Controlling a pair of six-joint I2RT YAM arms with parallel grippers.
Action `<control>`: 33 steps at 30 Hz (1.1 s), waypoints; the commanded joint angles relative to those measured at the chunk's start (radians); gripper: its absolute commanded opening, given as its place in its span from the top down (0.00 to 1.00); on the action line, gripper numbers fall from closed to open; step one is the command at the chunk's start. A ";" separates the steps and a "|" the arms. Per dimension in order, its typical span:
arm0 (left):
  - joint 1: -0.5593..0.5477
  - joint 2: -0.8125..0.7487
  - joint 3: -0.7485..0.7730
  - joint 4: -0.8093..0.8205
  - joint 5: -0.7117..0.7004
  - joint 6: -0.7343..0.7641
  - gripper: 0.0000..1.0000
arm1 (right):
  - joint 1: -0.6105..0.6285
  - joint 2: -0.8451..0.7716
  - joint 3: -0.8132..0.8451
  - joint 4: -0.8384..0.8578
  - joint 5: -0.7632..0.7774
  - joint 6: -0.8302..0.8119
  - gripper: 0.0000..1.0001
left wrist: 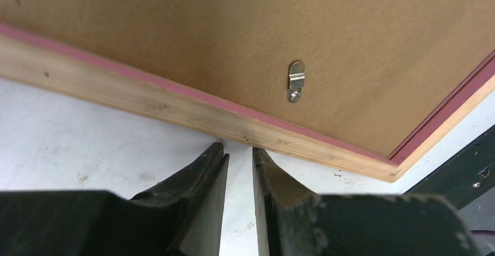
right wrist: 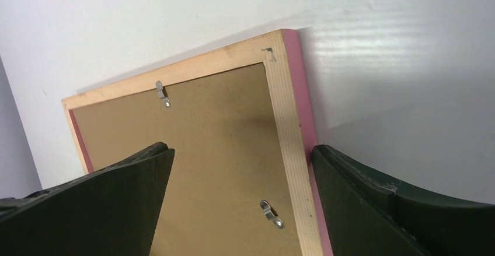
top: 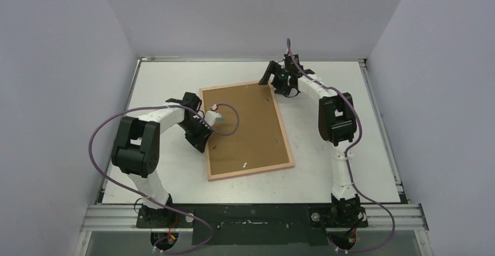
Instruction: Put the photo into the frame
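Note:
The frame point(top: 251, 171) lies face down in the middle of the table, its pink and pale wood border around the brown backing panel point(top: 248, 128). The photo is not in view. My left gripper point(top: 203, 136) sits low at the frame's left edge. In the left wrist view it point(left wrist: 239, 149) is nearly shut with nothing between the jaws, its tips against the wooden border point(left wrist: 175, 107). My right gripper point(top: 272, 76) is open over the frame's far right corner. In the right wrist view it point(right wrist: 242, 148) straddles the border point(right wrist: 286, 122), with one finger over the panel and one outside.
Small metal turn clips point(left wrist: 296, 81) point(right wrist: 271, 214) point(right wrist: 162, 93) sit on the backing panel near its edges. White walls close in the table on three sides. A dark rail point(top: 251, 215) runs along the near edge by the arm bases.

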 commanded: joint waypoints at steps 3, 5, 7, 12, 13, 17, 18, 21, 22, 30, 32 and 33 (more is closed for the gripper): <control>-0.139 -0.004 0.008 0.055 0.047 -0.042 0.78 | 0.071 0.083 0.200 -0.021 -0.071 0.040 0.09; -0.190 0.008 0.029 0.050 0.049 -0.055 0.78 | 0.081 0.117 0.244 -0.025 -0.086 0.048 0.09; -0.246 0.024 0.050 0.050 0.052 -0.066 0.78 | 0.088 0.139 0.273 -0.021 -0.102 0.058 0.09; -0.356 0.079 0.106 0.053 0.054 -0.098 0.78 | 0.113 0.175 0.315 -0.003 -0.142 0.073 0.10; -0.376 0.088 0.117 0.053 0.056 -0.104 0.77 | 0.119 0.181 0.320 0.004 -0.153 0.074 0.10; -0.436 0.117 0.164 0.052 0.076 -0.137 0.77 | 0.143 0.207 0.364 0.004 -0.184 0.062 0.10; -0.444 0.121 0.176 0.047 0.082 -0.147 0.76 | 0.145 0.209 0.379 -0.006 -0.179 0.056 0.10; -0.448 0.110 0.212 0.003 0.113 -0.163 0.74 | 0.129 0.177 0.374 -0.021 -0.141 0.038 0.10; -0.444 0.097 0.221 -0.014 0.120 -0.163 0.74 | 0.121 0.156 0.361 -0.018 -0.126 0.035 0.10; -0.166 -0.033 0.436 -0.278 0.288 -0.118 0.64 | 0.020 -0.162 0.165 -0.049 0.085 -0.044 0.10; -0.059 -0.020 0.527 -0.303 0.296 -0.112 0.63 | 0.003 -0.273 0.066 -0.048 0.149 -0.052 0.10; -0.015 -0.001 0.564 -0.294 0.278 -0.123 0.62 | -0.005 -0.329 -0.015 -0.043 0.195 -0.052 0.10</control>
